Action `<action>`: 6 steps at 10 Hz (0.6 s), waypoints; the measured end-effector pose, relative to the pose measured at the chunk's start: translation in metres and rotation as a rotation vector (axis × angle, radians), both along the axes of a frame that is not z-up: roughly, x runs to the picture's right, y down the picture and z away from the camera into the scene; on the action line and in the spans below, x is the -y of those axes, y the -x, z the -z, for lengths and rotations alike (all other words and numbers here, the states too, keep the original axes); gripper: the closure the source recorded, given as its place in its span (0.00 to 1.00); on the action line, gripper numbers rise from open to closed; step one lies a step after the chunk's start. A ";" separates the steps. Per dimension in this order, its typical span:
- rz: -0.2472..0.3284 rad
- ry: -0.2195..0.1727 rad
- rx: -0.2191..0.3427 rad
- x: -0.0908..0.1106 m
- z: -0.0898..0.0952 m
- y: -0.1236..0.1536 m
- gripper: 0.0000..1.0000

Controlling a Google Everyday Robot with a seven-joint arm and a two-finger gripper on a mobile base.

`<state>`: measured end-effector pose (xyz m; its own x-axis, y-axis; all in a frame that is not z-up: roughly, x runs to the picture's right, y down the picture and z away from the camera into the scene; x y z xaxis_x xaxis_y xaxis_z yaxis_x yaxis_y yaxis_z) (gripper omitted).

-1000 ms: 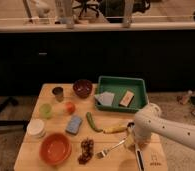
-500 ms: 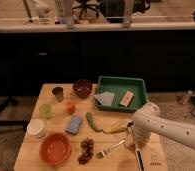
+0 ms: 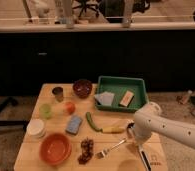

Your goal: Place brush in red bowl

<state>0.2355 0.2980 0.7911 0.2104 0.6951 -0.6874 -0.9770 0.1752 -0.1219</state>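
Observation:
The red bowl (image 3: 55, 148) is wide, orange-red and empty, and sits at the front left of the wooden table (image 3: 51, 92). The brush (image 3: 143, 159) lies at the front right edge, and only its slim dark section shows below my arm. My gripper (image 3: 135, 140) hangs at the end of the white arm that reaches in from the right. It is low over the table, just above the brush's far end and right of the silver fork (image 3: 112, 147).
A green tray (image 3: 122, 85) at the back right holds a blue cloth (image 3: 104, 98) and a wooden block (image 3: 126, 98). A maroon bowl (image 3: 82, 88), metal cup (image 3: 58, 93), green cup (image 3: 45, 110), orange ball (image 3: 69, 107), white bowl (image 3: 36, 128), blue sponge (image 3: 73, 124), green pepper (image 3: 92, 121), banana (image 3: 113, 129) and dark grapes (image 3: 86, 150) stand around.
My arm has risen slightly near the brush. Most objects on the table have not moved.

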 end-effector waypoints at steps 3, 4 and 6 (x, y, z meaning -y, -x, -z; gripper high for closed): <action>-0.119 0.002 0.062 -0.001 -0.006 -0.005 1.00; -0.117 0.006 0.053 -0.003 -0.002 -0.010 1.00; -0.122 0.006 0.050 -0.003 0.000 -0.011 1.00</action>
